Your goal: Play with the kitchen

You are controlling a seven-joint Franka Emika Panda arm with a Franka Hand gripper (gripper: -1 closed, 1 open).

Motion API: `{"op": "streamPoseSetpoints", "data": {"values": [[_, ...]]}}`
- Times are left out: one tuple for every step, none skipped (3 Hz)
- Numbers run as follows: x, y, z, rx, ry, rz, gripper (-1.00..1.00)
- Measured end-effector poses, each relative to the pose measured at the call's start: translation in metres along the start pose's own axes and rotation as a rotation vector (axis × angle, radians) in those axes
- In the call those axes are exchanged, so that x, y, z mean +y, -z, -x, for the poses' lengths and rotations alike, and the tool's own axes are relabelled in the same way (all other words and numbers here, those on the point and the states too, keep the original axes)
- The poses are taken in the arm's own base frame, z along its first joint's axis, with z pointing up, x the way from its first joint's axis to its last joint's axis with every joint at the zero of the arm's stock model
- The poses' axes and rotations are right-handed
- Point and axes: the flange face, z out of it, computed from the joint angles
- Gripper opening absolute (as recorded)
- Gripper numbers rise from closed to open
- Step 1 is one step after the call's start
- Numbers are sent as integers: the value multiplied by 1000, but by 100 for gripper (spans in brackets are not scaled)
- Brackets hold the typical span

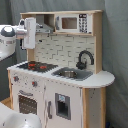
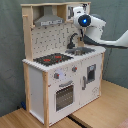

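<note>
**Kitchen upright, arm raised in front of its upper shelf**

Kitchen (image 1: 60,75) is what we see at the centre of both exterior views: a tall white and light-wood toy unit standing on a wooden floor (image 2: 100,112) before a grey curtain (image 1: 116,45). On its counter we find the black stovetop (image 1: 37,65) with red rings, and beside it the sink (image 1: 70,74) with a black curved faucet (image 1: 85,57) at the sink's back edge. Below the stovetop sits the oven door (image 2: 64,95), with knobs (image 2: 59,76) just above it. A grey hood (image 2: 49,20) hangs under the upper shelf, directly over the stovetop, and a toy microwave (image 1: 72,23) is set into the shelf above the sink.

We see the gripper (image 1: 29,33) held high in front of the kitchen, level with the upper shelf, and we cannot tell how its fingers stand. In the second exterior view the white arm (image 2: 97,31) crosses above the sink, close to the faucet.
</note>
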Motion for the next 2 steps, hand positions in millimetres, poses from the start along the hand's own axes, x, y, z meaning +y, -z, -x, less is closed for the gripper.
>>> {"op": "streamPoseSetpoints", "data": {"values": [[-8,-27,18,-87,-54,-60,100],[-19,-45,33,-156,-103,-128,100]]}}
